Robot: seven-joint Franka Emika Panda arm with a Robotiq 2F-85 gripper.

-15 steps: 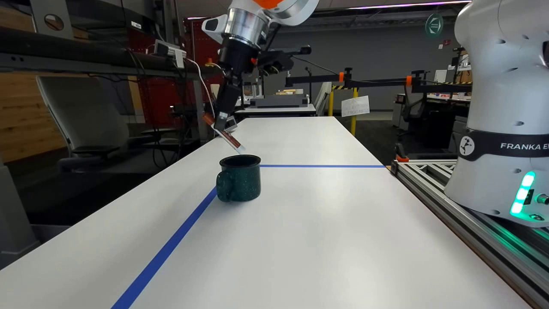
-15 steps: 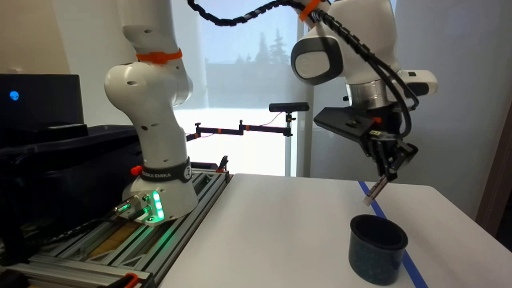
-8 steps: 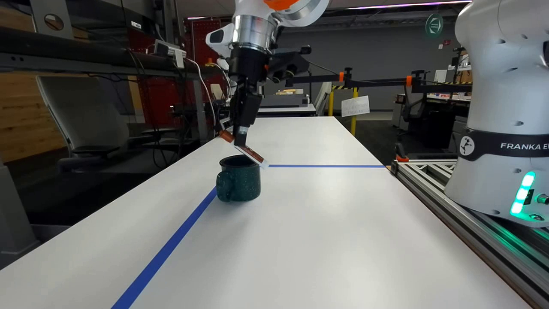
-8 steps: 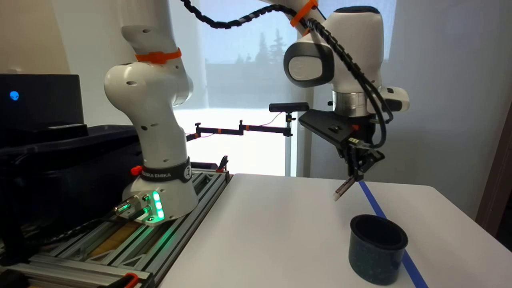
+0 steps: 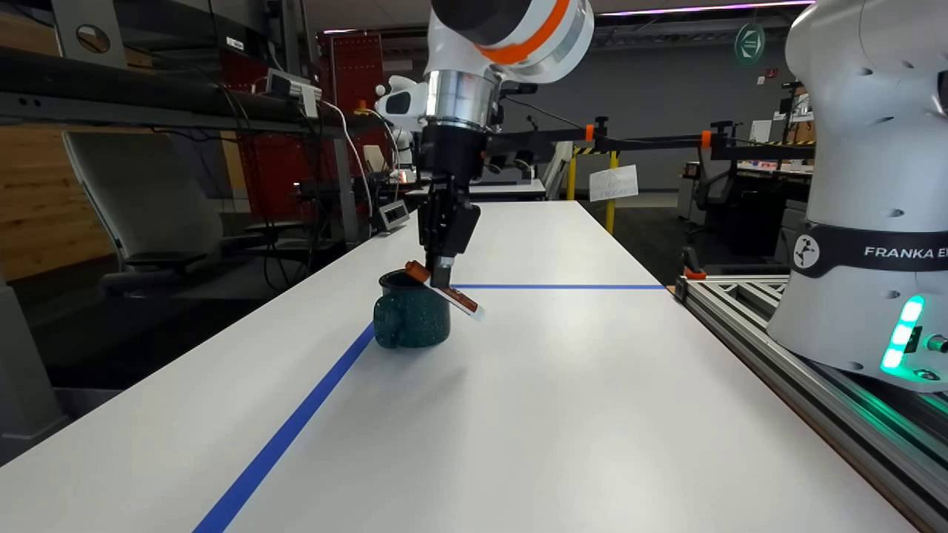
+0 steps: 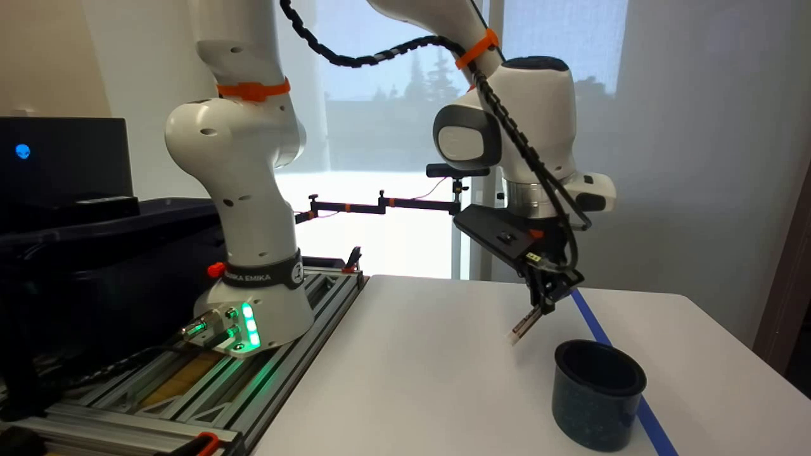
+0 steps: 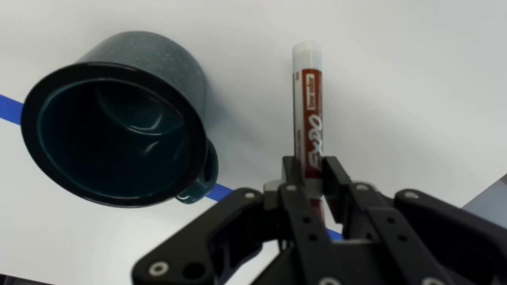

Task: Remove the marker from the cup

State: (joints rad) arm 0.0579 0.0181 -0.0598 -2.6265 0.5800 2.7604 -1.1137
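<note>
one marker [image 7: 308,114] pinched in gripper [image 7: 311,172], clear of cup [image 6: 595,408] — i'd level it, lower slow, then release

The white bench [image 5: 563,414] carries a speckled dark-teal mug [image 5: 418,318], standing upright. In an exterior view, a strip of blue tape [image 5: 290,426] runs forward from the mug's left; a cross strip [image 5: 559,286] leads rightward from behind it. Whether the mug overlaps either is hidden.
</note>
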